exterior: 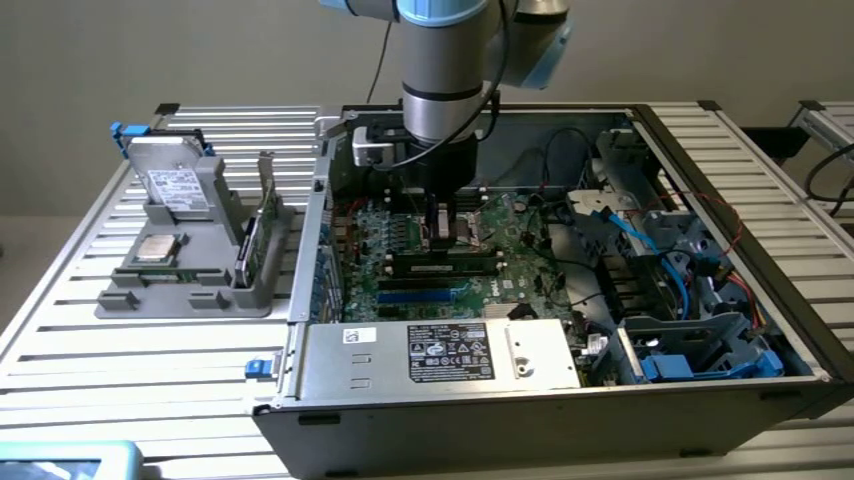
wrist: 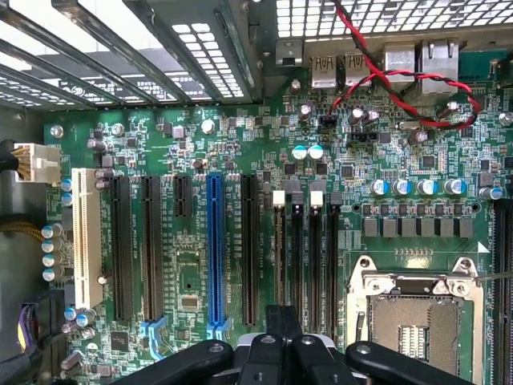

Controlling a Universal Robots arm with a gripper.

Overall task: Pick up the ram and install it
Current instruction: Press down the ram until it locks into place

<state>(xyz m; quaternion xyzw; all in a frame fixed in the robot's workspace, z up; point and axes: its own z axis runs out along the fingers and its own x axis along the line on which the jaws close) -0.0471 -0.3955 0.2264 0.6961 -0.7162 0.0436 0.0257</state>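
Slatted metal forms the surface [exterior: 80, 340], and on it stands an open computer case [exterior: 400, 410] with the arm reaching down inside. The jaws [wrist: 281, 325] hang low over the motherboard [wrist: 240, 136], right at the near end of the four black memory slots [wrist: 315, 249]. The long blue slot [wrist: 214, 249] lies to one side of them and the open processor socket [wrist: 421, 317] to the other.

In the exterior view a slim dark stick with a pale label, which I take to be the ram [exterior: 447, 266], lies lengthwise along the slot row directly beneath the jaws. I cannot tell whether it is held or already sitting in a slot, but the jaws are pressed together; their dark links crowd the spot.

Judging by this, the seating step is in hand. To do it well:
- The stick must run dead parallel to its slot, and its notch must match the slot's key.
- The white latches [wrist: 316, 197] at the slot ends should stand open before any push.
- Pressure should go straight down and evenly, since a tilted stick will jam or bend.
- The red cables [wrist: 417, 104] beyond the far end of the slots sit well apart from the jaws and look to be no hazard.

A grey tray [exterior: 200, 290] of other parts rests outside the case, well away from the jaws.
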